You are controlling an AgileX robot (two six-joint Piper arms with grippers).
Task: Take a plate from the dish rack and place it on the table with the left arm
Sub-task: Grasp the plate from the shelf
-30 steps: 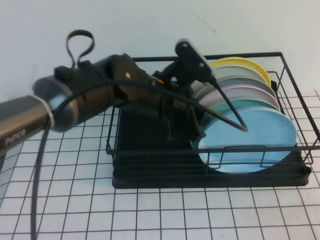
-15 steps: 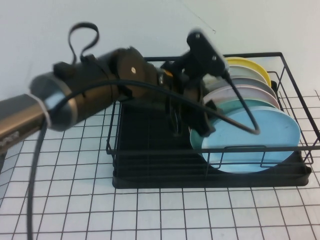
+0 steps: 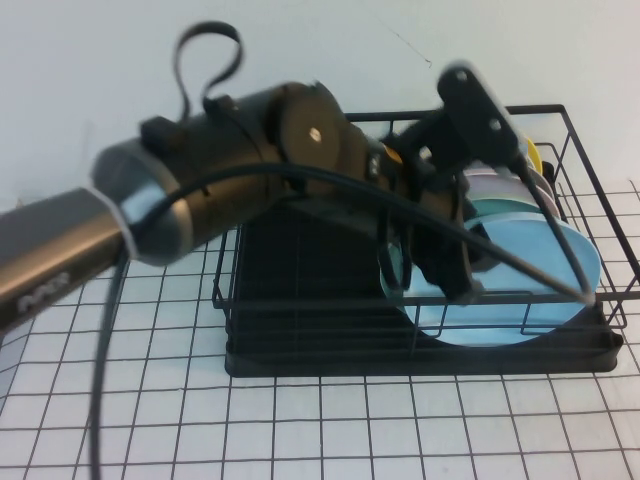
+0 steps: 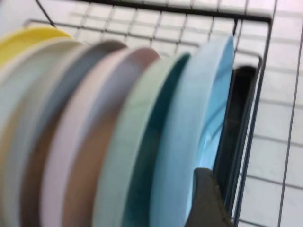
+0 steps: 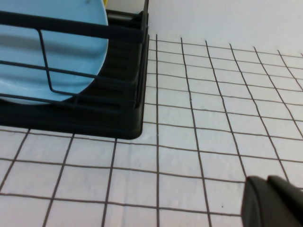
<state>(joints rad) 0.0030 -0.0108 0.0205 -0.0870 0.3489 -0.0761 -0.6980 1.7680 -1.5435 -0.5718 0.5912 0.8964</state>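
While the round sky-blue plate [image 3: 520,290] stands upright in the black wire dish rack [image 3: 420,340], frontmost of the row near the white gridded table's [image 3: 300,420] far edge, the left gripper [image 3: 525,290] straddles its rim, fingers wide, nothing gripped. Grasp, lift and placement remain. The right gripper [image 5: 274,203] hovers low beside the rack's corner; it is closed.

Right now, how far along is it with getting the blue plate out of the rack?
Early. Done: the left gripper has reached the dish rack, jaws open around the front sky-blue plate. In hand: nothing gripped; the plate stands in its slot. Left: grip, lift, set it on the table. The right gripper hovers beside the rack.
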